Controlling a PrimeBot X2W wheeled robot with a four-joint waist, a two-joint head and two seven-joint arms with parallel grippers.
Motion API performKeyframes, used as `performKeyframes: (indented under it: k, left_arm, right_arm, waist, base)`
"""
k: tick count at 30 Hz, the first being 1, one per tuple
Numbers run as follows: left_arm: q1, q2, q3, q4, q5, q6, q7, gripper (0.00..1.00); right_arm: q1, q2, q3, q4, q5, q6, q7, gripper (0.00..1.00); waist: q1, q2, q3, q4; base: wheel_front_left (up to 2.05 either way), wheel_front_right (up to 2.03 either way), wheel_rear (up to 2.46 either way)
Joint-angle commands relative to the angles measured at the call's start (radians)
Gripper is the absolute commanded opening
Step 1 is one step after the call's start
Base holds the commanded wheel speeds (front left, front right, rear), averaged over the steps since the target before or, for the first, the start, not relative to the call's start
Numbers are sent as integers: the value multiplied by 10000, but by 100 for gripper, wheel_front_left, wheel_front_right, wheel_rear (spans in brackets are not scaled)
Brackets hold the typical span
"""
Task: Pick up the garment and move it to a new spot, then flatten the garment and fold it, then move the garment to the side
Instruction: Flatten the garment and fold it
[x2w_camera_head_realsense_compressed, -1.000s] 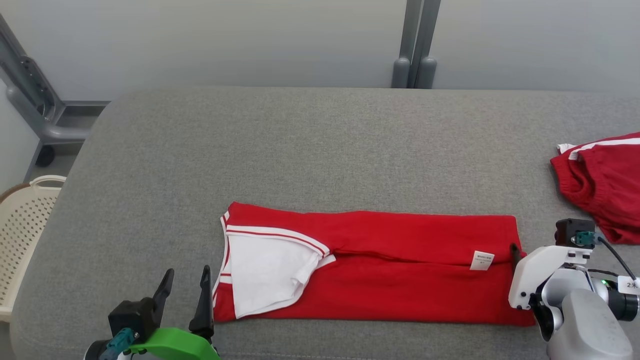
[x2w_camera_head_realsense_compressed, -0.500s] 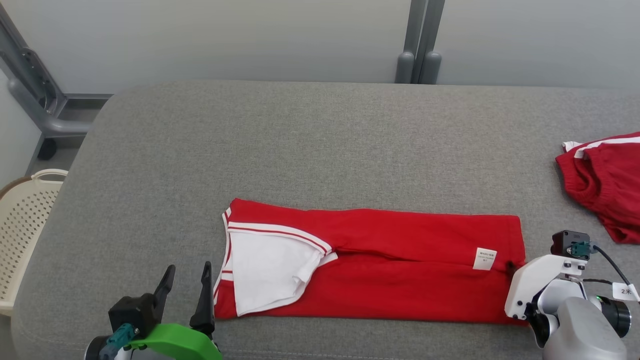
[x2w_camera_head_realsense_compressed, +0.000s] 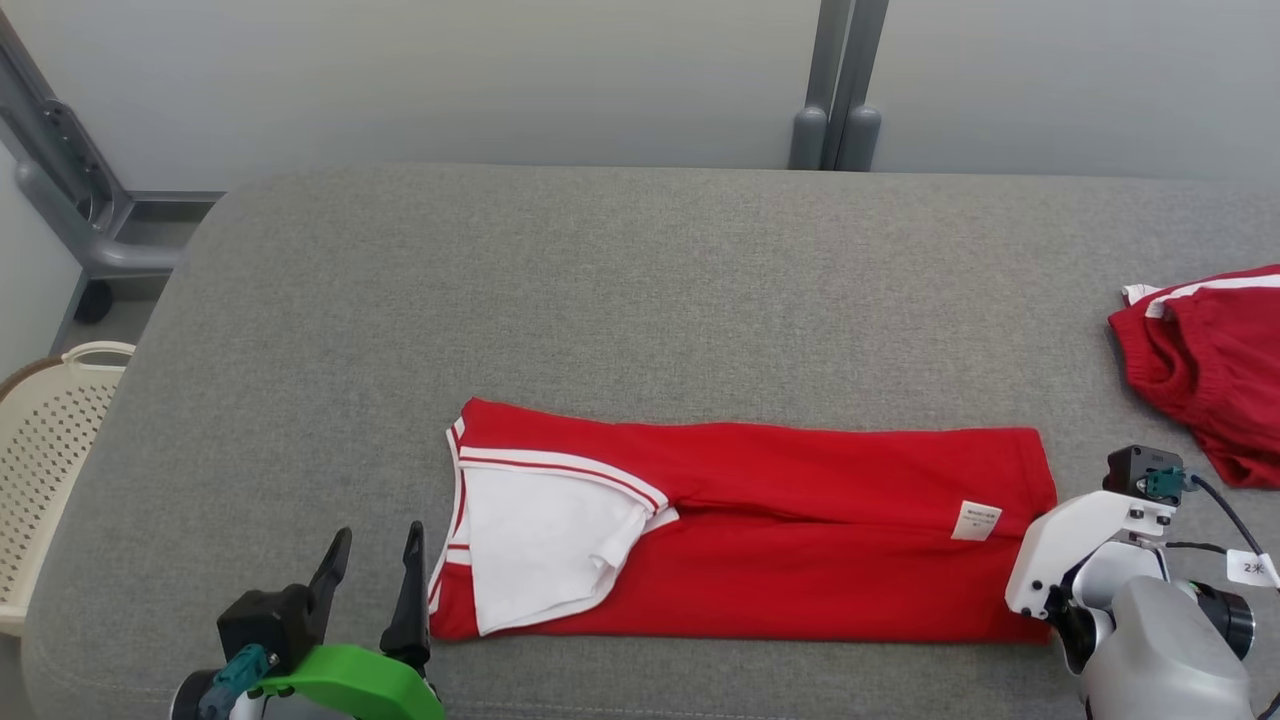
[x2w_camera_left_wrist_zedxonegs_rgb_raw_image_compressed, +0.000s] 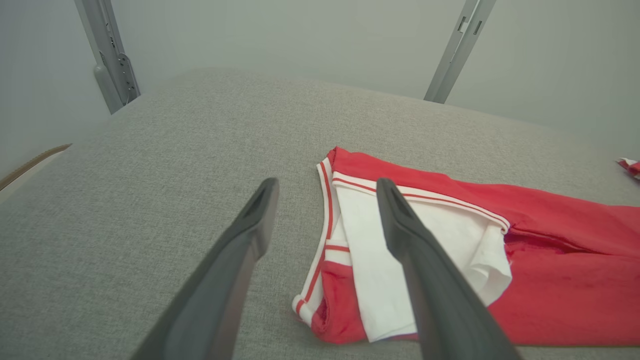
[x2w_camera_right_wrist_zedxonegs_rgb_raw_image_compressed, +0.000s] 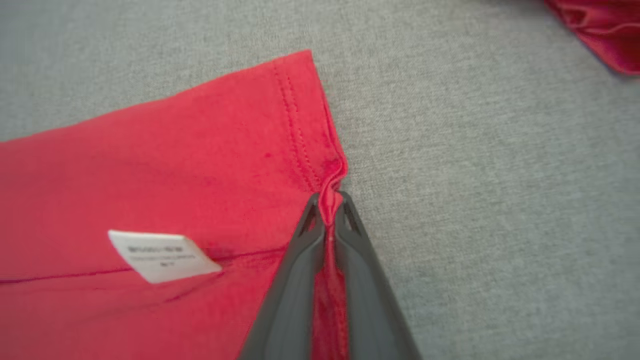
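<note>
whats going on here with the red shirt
The robot is partway through folding a red garment, which lies as a long strip on the grey surface. Its right gripper is shut on the garment's right-hand edge. The left gripper hovers open near the collar end, touching nothing. A second red garment lies further right.

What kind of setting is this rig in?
Probably a lab laundry-folding station: wide grey fabric-covered table, perforated cream plastic basket beside it, red-and-white garment laid flat on top.
</note>
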Motion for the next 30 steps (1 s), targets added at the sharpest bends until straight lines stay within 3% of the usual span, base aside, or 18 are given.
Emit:
performKeyframes:
  k: [1,11,19,24,30]
  left_arm:
    - [-16,32,2,16,-58,55,-13,100]
    - [97,-30,-11,30,-110,43,-64,100]
    - [152,-27,-55,-3,-133,43,-83,100]
    - [141,-18,-102,28,-150,9,-87,100]
    - [141,-44,-191,105,-186,-18,-74,100]
  right_arm:
    - [-63,-106,-217,-77,-200,-27,-96,0]
    - [384,-93,-1846,-1976,-1734,-26,158,0]
    - [760,-84,-2264,-3224,-2007,-26,610,0]
    - [874,-70,-1657,-3523,-1589,-23,888,0]
    - [1031,-63,329,-3155,90,-23,1203,0]
  waist:
    - [0,0,-10,-30]
    - [0,0,-129,-151]
    - [0,0,-222,-275]
    - [0,0,-296,-315]
    - [0,0,-412,-301]
  base:
    - [0,0,0]
    - [0,0,0]
    - [0,0,0]
    - [0,0,0]
    - [0,0,0]
